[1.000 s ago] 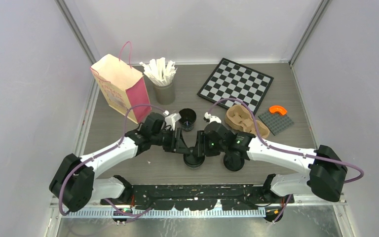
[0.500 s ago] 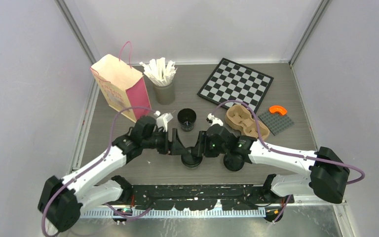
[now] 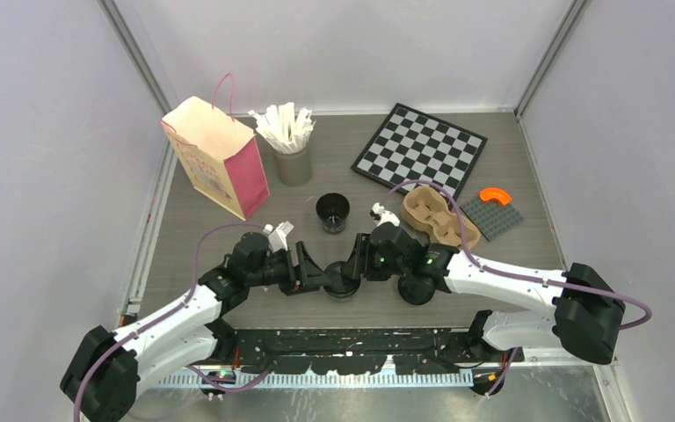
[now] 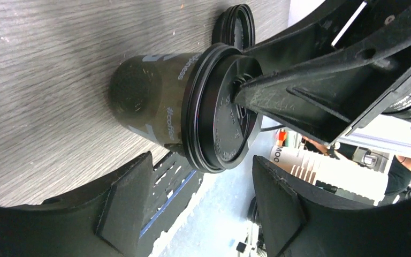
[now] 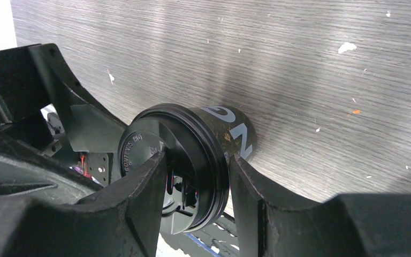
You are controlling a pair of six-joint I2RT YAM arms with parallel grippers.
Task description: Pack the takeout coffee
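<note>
A small black paper cup (image 3: 344, 286) with a black lid stands at the near middle of the table. It also shows in the left wrist view (image 4: 155, 101) and the right wrist view (image 5: 235, 134). My right gripper (image 3: 350, 268) is shut on the rim of its lid (image 5: 139, 144), one finger on top and one under the rim. My left gripper (image 3: 316, 274) is open and empty just left of the cup, with the cup beyond its fingertips (image 4: 123, 203). A second black cup (image 3: 332, 211) stands open, without a lid, farther back. A loose black lid (image 4: 235, 27) lies past the lidded cup.
A brown pulp carrier (image 3: 431, 217) sits right of the open cup. A pink paper bag (image 3: 215, 158) and a grey cup of white stirrers (image 3: 292, 149) stand at the back left. A chessboard (image 3: 419, 151) and a grey plate (image 3: 490, 220) with an orange piece lie at the back right.
My left arm has swung toward the near edge and its gripper has opened wider beside the lidded cup. The right gripper has stayed on the lid.
</note>
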